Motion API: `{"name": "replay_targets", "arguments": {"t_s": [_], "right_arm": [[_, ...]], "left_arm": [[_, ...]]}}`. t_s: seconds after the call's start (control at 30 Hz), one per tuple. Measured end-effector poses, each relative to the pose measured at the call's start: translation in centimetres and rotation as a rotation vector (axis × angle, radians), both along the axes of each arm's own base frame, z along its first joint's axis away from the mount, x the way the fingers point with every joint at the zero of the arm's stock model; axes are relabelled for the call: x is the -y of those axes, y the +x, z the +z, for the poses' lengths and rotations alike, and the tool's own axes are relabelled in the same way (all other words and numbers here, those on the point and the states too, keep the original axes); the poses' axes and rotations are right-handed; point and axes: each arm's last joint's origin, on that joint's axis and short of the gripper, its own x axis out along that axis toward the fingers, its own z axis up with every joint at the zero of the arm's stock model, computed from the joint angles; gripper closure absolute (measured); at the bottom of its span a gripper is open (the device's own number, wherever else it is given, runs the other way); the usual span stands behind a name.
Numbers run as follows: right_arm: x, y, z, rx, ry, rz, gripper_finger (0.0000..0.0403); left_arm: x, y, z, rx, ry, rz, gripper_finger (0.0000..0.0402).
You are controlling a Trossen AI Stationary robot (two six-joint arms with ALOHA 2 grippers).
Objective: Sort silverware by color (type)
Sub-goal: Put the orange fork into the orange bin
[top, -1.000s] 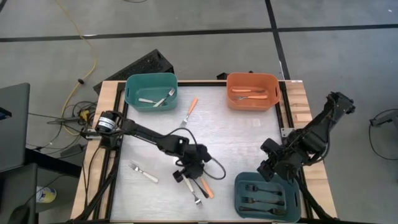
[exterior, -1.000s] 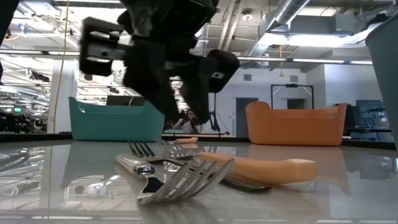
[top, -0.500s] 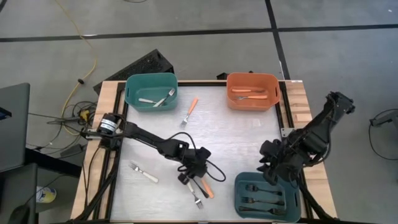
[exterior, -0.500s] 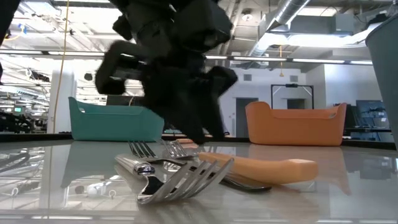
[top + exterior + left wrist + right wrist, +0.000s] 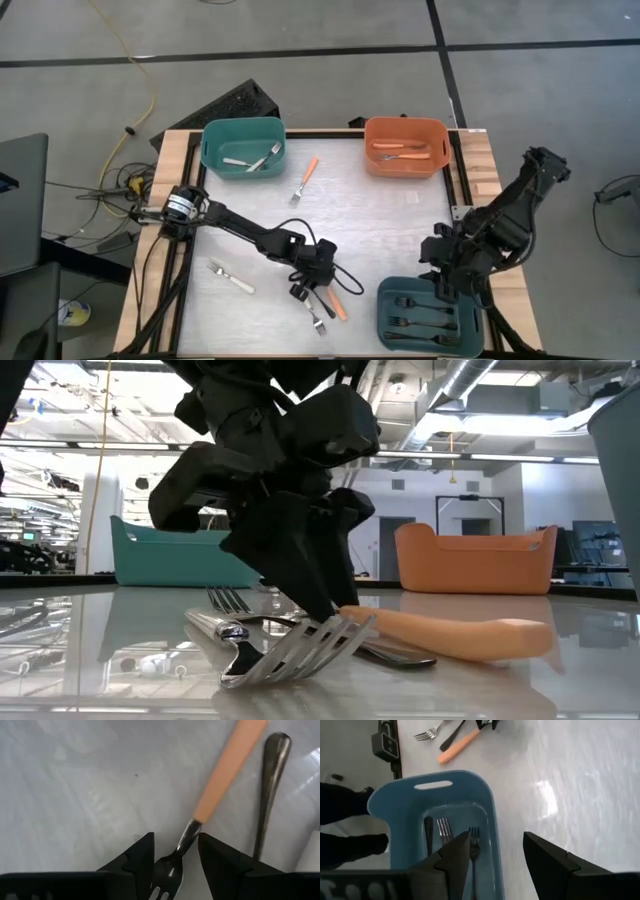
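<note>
Left gripper (image 5: 175, 851): jaws apart, astride orange-handled fork (image 5: 227, 767) neck, near table centre. Step: pickup. Next: close, lift, carry to far-right orange bin (image 5: 405, 147). Right gripper (image 5: 495, 851): jaws apart, waiting over blue bin (image 5: 400, 802).

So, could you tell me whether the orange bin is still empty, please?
No, the orange bin at the table's far edge already holds orange-handled forks in the high view.

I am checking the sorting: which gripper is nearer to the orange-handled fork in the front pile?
Left. The left gripper straddles the orange-handled fork at its neck; the right gripper hovers apart, above the blue bin.
</note>
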Motion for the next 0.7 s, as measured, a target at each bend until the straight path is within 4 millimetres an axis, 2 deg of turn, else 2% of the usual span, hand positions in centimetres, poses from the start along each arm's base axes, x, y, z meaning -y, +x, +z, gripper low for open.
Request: {"name": "replay_targets", "arguments": {"t_s": [0.23,0.5,0.6,0.7], "right_arm": [[0.9,0.9,0.0,0.016,0.013,-0.115,0.0196],[1.9,2.0,0.2,0.029,0.101,-0.296,0.0196],[2.0,2.2,0.3,0.042,0.138,-0.341,0.0196],[1.9,2.4,0.4,0.057,0.178,-0.372,0.0196]], "left_arm": [[-0.3,-0.1,-0.1,0.000,0.036,-0.081,0.0263],[-1.0,0.3,-1.6,-0.042,-0.040,-0.158,0.0265],[-1.3,0.4,-1.7,-0.037,-0.045,-0.183,0.0278],[-1.5,0.4,-1.8,-0.032,-0.041,-0.212,0.0310]]}}
